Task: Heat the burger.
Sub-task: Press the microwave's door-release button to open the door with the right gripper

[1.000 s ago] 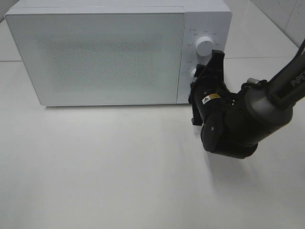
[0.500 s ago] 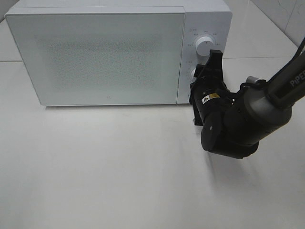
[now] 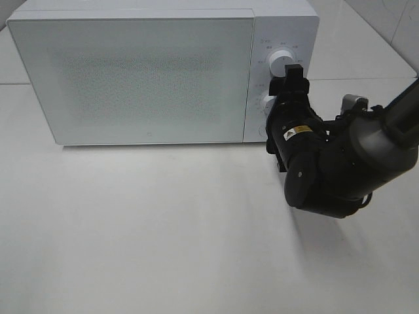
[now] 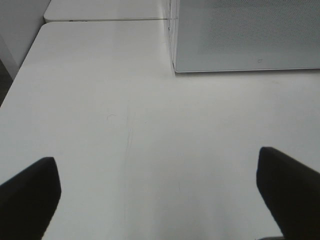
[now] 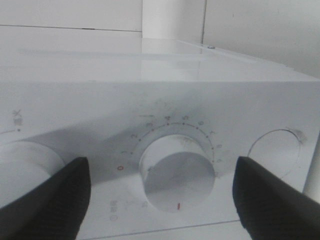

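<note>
Right gripper released: its jaws stand wide to either side of the microwave's timer dial, clear of it. Good practice is to back straight off without nudging the set pointer. Left gripper likewise spread, over the table. Burger unseen; the door is closed and opaque. Against a second ago, the right wrist sits slightly higher and further right.

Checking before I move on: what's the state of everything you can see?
Microwave door: shut.
Timer dial: not gripped, red mark off the 0.
Right hand: open, fingers either side of the dial.
Left hand: open, above the table.
Burger: not in view.
</note>
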